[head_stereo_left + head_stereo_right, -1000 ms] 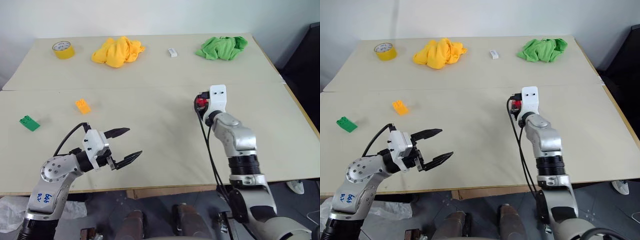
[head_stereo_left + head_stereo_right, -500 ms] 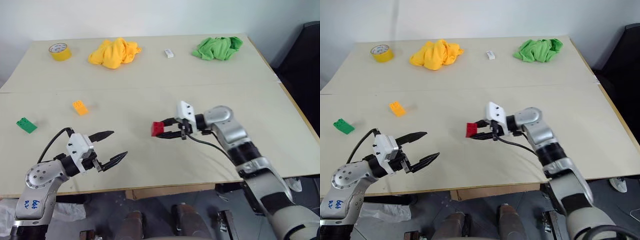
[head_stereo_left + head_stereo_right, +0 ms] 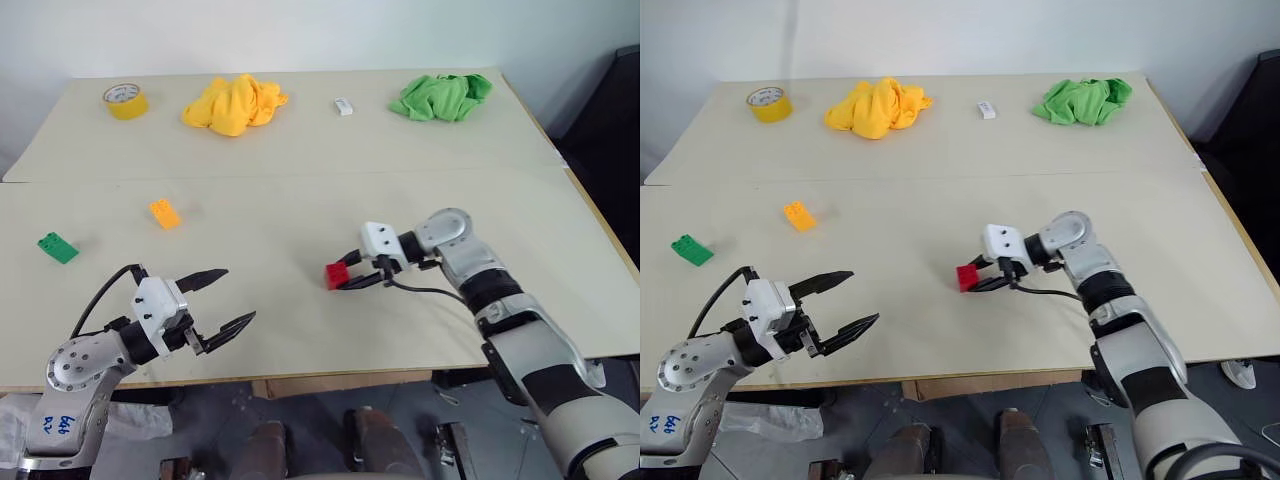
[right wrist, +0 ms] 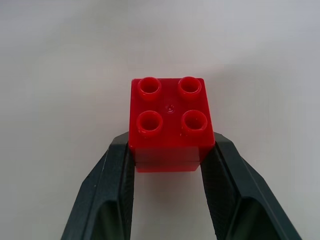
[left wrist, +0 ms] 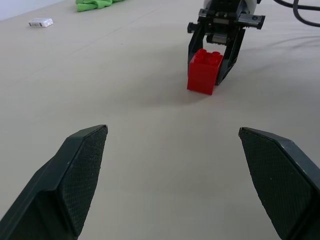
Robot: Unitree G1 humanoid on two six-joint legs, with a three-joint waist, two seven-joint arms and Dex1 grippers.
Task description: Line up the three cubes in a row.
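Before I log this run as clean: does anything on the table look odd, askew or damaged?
Nothing stands out. The red brick sits squarely in the right gripper; the green and orange bricks lie flat and undamaged, not yet lined up.

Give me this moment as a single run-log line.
right gripper: shut on red brick, low over table | left gripper: open, empty | green brick, orange brick: apart, far left

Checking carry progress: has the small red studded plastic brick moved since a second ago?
Yes. The red studded plastic brick, clamped in the right gripper, has come leftward and nearer the table's front edge, away from the crumpled green cloth.
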